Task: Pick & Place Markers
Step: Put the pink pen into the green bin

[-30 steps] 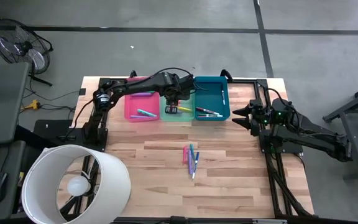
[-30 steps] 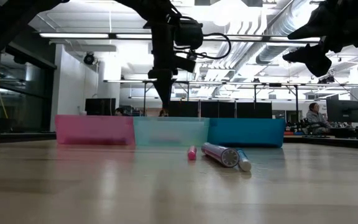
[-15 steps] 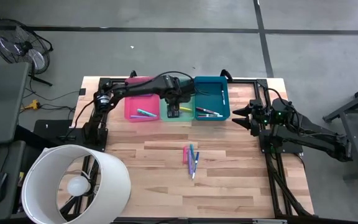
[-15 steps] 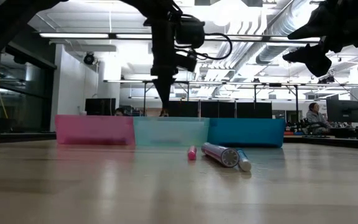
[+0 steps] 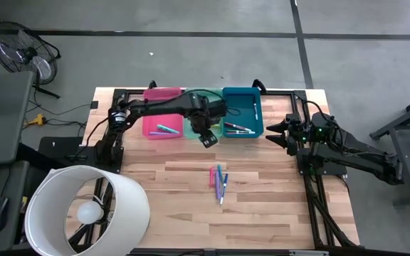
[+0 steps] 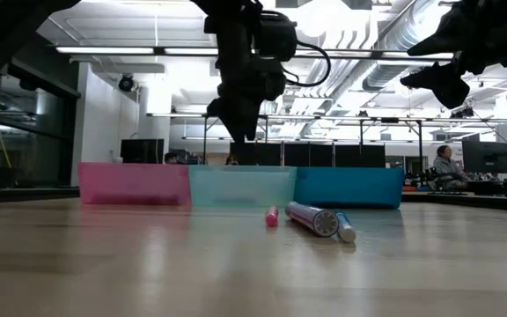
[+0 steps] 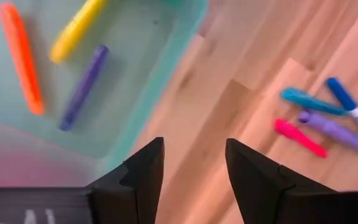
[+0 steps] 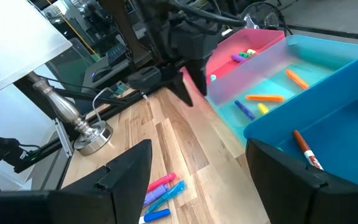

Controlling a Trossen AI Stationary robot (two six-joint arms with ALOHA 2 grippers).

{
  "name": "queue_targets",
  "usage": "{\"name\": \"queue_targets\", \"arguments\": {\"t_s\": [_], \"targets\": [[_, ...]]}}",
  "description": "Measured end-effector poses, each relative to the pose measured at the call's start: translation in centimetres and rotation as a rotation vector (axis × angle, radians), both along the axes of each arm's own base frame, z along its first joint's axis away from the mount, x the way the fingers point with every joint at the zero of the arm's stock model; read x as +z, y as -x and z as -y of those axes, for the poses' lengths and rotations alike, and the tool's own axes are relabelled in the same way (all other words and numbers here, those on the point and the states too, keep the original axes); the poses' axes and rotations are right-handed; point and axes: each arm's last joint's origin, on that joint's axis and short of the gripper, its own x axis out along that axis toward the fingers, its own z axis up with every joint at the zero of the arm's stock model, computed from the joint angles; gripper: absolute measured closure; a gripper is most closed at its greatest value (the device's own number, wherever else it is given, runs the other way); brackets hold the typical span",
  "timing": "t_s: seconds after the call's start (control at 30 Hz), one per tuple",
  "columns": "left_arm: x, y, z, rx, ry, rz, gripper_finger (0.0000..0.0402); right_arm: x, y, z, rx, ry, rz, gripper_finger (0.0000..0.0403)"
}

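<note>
Several markers (image 5: 219, 181) lie loose in a small cluster on the wooden table's middle; they also show in the left wrist view (image 7: 328, 121) and the low view (image 6: 311, 218). More markers lie in the pink bin (image 5: 161, 119), the green bin (image 5: 199, 124) and the blue bin (image 5: 244, 114) at the far edge. An orange, a yellow and a purple marker (image 7: 82, 87) lie in the green bin. My left gripper (image 5: 209, 137) is open and empty, above the green bin's near wall (image 7: 194, 162). My right gripper (image 5: 275, 133) is open and empty at the table's right side.
A big white lamp shade (image 5: 84, 213) on a stand covers the table's near left corner. The three bins stand side by side along the far edge. Bare wood lies between the bins and the loose markers. A person sits in the room beyond (image 6: 447, 167).
My left gripper has moved from over the green bin toward the table's near edge, and now hangs over the bin's near wall, closer to the loose markers. The markers on the table have not moved.
</note>
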Motion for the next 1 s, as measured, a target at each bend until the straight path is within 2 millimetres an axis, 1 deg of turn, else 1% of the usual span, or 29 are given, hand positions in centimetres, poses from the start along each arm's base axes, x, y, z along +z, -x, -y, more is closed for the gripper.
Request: {"name": "queue_targets", "arguments": {"t_s": [0.2, 0.37, 0.57, 0.83, 1.0], "targets": [[0.0, -0.3, 1.6, 0.112, 0.079, -0.004, 0.0234, 0.0, 0.0, 0.0, 0.000, 0.000, 0.000, 0.0153], [0.0, -0.7, 3.3, 0.249, 0.118, -0.018, 0.0234, 0.0, 0.0, 0.0, 0.000, 0.000, 0.000, 0.0153], [0.0, -1.0, 6.3, 0.394, 0.142, -0.043, 0.0234, 0.0, 0.0, 0.0, 0.000, 0.000, 0.000, 0.0153], [0.0, -1.0, 10.4, 0.574, 0.117, -0.051, 0.0234, 0.0, 0.0, 0.0, 0.000, 0.000, 0.000, 0.0153], [0.0, -0.9, 12.5, 0.660, 0.121, -0.052, 0.0234, 0.0, 0.0, 0.0, 0.000, 0.000, 0.000, 0.0153]]}}
